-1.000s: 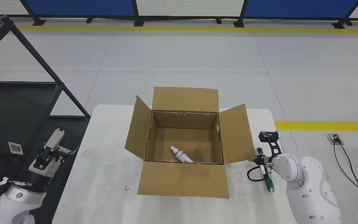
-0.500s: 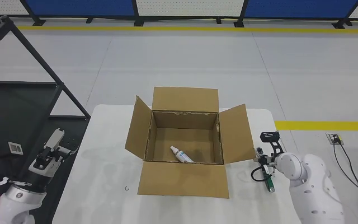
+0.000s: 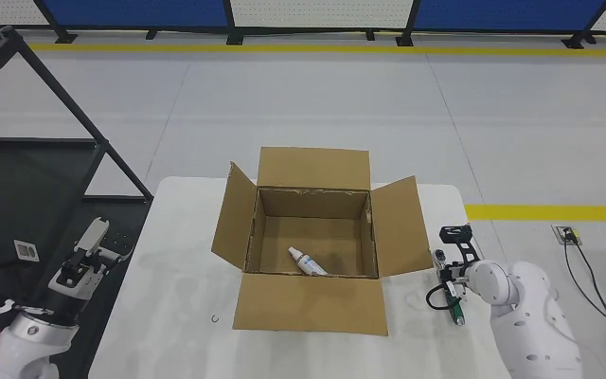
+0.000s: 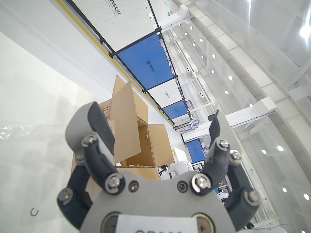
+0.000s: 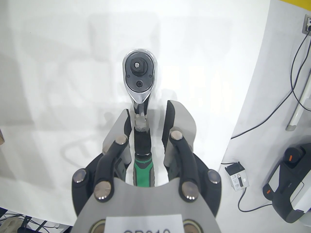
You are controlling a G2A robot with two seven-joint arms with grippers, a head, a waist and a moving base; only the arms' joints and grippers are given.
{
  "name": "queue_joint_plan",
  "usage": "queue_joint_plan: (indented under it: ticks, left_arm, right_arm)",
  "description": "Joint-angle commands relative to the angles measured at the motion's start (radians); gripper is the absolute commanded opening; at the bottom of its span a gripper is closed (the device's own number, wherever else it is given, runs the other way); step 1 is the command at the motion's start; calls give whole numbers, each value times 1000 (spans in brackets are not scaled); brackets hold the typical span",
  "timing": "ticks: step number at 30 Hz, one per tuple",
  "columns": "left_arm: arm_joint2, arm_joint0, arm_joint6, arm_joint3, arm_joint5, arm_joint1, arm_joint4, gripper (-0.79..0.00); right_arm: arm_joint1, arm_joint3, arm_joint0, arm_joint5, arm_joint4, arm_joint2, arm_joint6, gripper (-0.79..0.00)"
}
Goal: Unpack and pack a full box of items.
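Surface: white table [image 3: 180,284], with an open cardboard box [image 3: 308,303] at its centre, all four flaps folded outward. A small white bottle [image 3: 305,261] lies on its side on the box floor, close to the 6 o'clock wall and slanted. A small ring-shaped mark [image 3: 216,318] sits on the tabletop at 8 o'clock from the box.

Right gripper [image 5: 149,112]: at 4 o'clock from the box, near the table's 3 o'clock edge. Its jaws stand apart astride a wrench [image 5: 139,73] with a chrome head and a green handle. One finger is close to the wrench's neck without touching it, and the other shows a clear gap. The wrench lies on the table.

Left gripper [image 4: 155,118]: off the table's 9 o'clock edge, at 8 o'clock from the box. Its jaws are spread wide with nothing between them.

Room: pale grey floor [image 3: 312,104]. A yellow line [image 3: 284,47] runs along the 12 o'clock side below blue and white panels [image 3: 133,11] in black frames. A second yellow stripe [image 3: 530,211] lies at 3 o'clock, with a wall-type socket [image 3: 566,234] and its cable [image 3: 589,279] on the floor beside it. A black metal stand [image 3: 57,89] is at 10 o'clock.
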Motion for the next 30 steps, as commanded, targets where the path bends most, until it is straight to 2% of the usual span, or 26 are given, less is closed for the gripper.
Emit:
queue_joint_plan:
  ticks: [1,4,11,13,14,20,30]
  left_arm:
    - [0,0,0,0,0,0,0,0]
    - [0,0,0,0,0,0,0,0]
    - [0,0,0,0,0,0,0,0]
    - [0,0,0,0,0,0,0,0]
    - [0,0,0,0,0,0,0,0]
    - [0,0,0,0,0,0,0,0]
    - [0,0,0,0,0,0,0,0]
  right_arm:
    - [1,10,8,-1,1,-4,0,-465]
    - [2,27,17,-2,4,-11,0,-483]
    - [6,79,42,-14,20,-20,-12,-603]
    - [6,87,45,-16,30,-22,-20,-751]
    - [7,87,44,-16,34,-20,-26,-785]
    - [15,9,5,-7,67,9,-48,-785]
    - [27,-324,-144,68,185,112,-79,-785]
